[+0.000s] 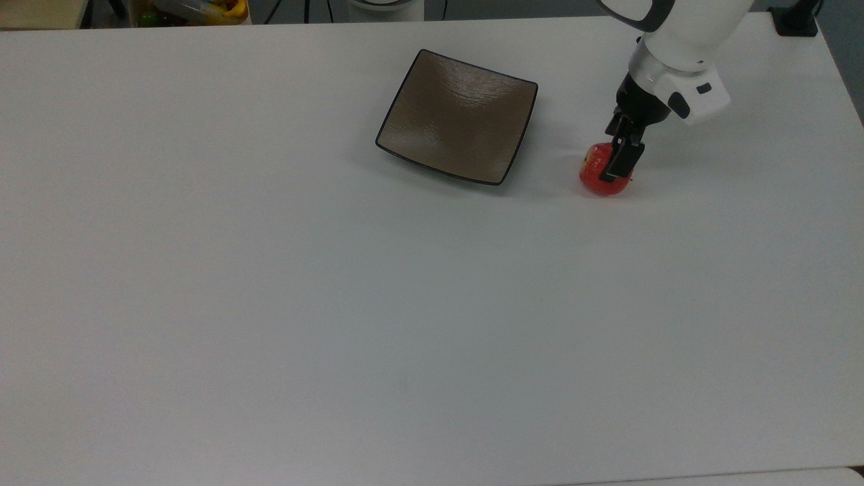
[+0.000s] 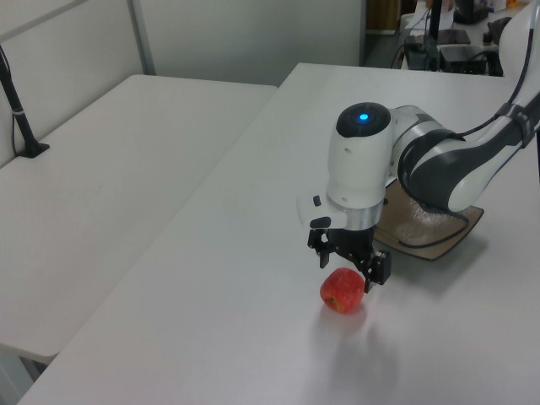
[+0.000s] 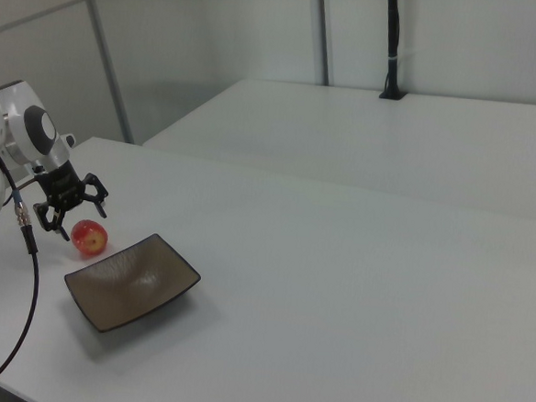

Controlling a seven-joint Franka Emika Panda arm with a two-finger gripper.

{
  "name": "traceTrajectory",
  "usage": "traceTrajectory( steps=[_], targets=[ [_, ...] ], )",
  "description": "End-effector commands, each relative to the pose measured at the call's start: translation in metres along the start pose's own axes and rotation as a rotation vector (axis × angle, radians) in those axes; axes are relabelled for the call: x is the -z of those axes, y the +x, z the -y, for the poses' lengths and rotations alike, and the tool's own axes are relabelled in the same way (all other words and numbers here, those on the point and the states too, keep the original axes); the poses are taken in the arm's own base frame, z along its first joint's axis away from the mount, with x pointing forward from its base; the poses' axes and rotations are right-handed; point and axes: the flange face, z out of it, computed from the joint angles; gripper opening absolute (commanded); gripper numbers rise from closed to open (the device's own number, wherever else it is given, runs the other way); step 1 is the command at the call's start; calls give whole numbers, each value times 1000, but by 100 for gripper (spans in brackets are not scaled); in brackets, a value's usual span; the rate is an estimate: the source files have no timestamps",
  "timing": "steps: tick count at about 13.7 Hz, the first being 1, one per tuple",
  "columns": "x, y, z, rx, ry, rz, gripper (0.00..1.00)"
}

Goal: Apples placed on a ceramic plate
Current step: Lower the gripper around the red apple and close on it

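Top view, apple: the apple [image 1: 603, 177] sits on the white desk [image 1: 337, 304], just off the plate [image 1: 457, 116] toward the top view's right, apart from its rim.
Top view, gripper: the gripper [image 1: 619, 160] hangs right over the apple, one dark finger crossing its red skin.
Top view, plate: bare, nothing on it.
Top view, clutter: a heap of coloured things [image 1: 192, 10] lies beyond the desk's far edge, well away from the plate.
Left view, jaws: the jaws [image 2: 348, 268] stand apart, straddling the apple's [image 2: 342, 290] top, with the fingertips low beside its upper half; they do not look clamped on it.
Left view, plate: the plate [image 2: 432, 229] lies behind the arm, partly hidden by it.
Right view, jaws: spread, with the gripper [image 3: 64, 216] just above the apple [image 3: 89, 236], which rests beside the plate's [image 3: 132, 281] far corner.
Step in hand: by my reading, the reach onto the apple, just ahead of the grasp.
Next move: probably a little more descent, then a squeeze around the widest part, a lift and a short carry to the plate.
In the way: nothing lies between apple and plate; the round, glossy skin may slip if pinched too high.
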Motion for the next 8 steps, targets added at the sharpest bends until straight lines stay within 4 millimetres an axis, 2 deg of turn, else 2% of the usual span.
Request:
traceTrajectory(
  steps=[1, 3, 4, 5, 7, 8],
  targets=[
    [-6, 7, -3, -13, -21, -1, 100],
    [-9, 6, -3, -8, -28, 8, 98],
    [-10, 6, -3, -4, -32, 11, 89],
    [-10, 6, -3, 0, -34, 13, 85],
    [-13, 6, -2, 5, -40, 21, 46],
    [-13, 6, -2, 6, -41, 22, 45]
  ],
)
